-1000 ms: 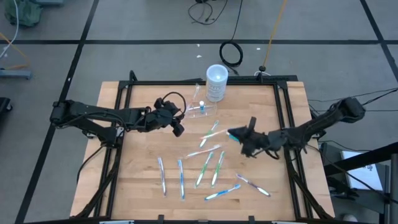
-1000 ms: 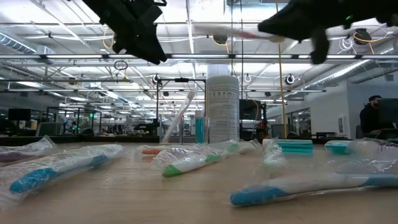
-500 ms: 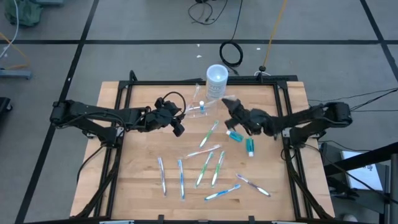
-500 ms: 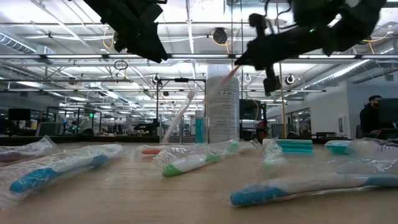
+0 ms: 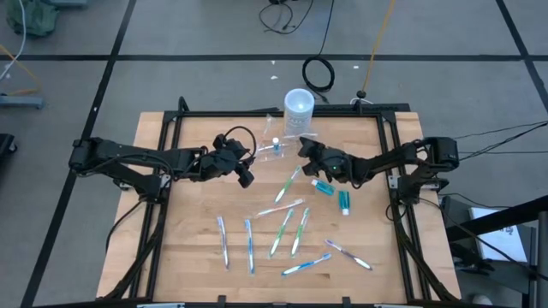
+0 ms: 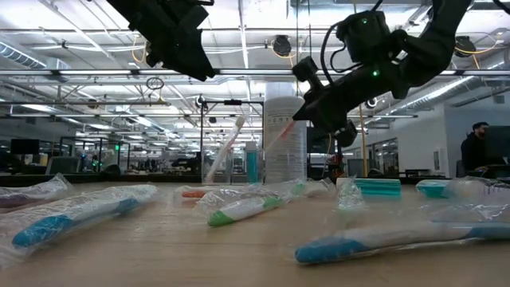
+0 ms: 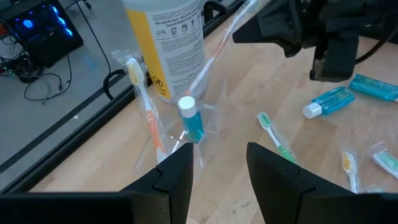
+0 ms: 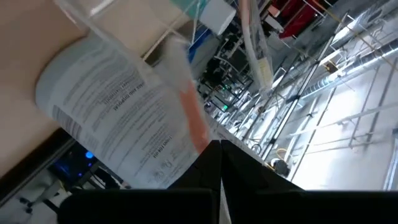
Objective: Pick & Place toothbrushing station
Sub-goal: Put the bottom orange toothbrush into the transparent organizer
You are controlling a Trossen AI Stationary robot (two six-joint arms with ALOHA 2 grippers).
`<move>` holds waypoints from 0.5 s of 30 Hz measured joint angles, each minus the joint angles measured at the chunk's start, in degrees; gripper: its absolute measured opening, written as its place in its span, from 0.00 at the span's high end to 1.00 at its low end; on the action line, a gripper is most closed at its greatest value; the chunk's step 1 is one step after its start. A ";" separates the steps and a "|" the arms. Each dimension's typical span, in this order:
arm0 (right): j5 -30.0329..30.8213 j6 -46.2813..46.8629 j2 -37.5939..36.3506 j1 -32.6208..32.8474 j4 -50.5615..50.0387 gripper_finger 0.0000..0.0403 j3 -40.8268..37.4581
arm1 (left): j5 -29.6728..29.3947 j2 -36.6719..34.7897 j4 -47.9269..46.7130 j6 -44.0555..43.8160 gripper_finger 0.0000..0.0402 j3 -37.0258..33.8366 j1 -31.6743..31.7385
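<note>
Keep the right gripper (image 5: 305, 151) jaws clamped on the wrapped toothbrush (image 7: 217, 46); lower its tip into the toothbrushing station (image 5: 276, 151) just ahead. Left gripper (image 5: 246, 177) jaws stand open.

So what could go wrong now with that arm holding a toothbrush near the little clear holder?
The right fingers, shut on a wrapped toothbrush, are close to the clear holder and the white tub. The brush's crinkly wrapper might snag the holder's rim, miss the slot, or tip the light holder. The left fingers hover nearby; the arms could bump.
</note>
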 joint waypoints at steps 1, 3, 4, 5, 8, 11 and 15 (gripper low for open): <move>0.01 -0.70 0.04 -0.11 0.15 1.00 0.00 | 0.01 0.00 0.00 0.00 0.61 0.00 0.00; 0.00 -1.26 -0.17 -0.23 0.23 1.00 0.00 | 0.01 0.00 0.00 0.00 0.61 0.00 0.00; 0.00 -1.17 -0.28 -0.24 0.41 1.00 0.00 | 0.01 0.00 0.00 0.00 0.61 0.00 0.00; -0.01 -0.79 -0.43 -0.24 0.58 1.00 0.00 | 0.01 0.00 0.00 0.00 0.61 0.00 0.00; -0.30 0.25 -0.51 -0.22 0.56 1.00 0.00 | 0.00 0.00 0.00 -0.02 0.61 0.00 0.00; -2.81 2.31 -0.52 -0.24 -0.79 1.00 0.00 | 0.01 0.00 0.00 -0.02 0.61 0.00 0.00; -8.74 7.03 -0.51 -0.37 -1.50 0.98 0.00 | 0.01 0.00 0.00 -0.04 0.61 0.00 0.00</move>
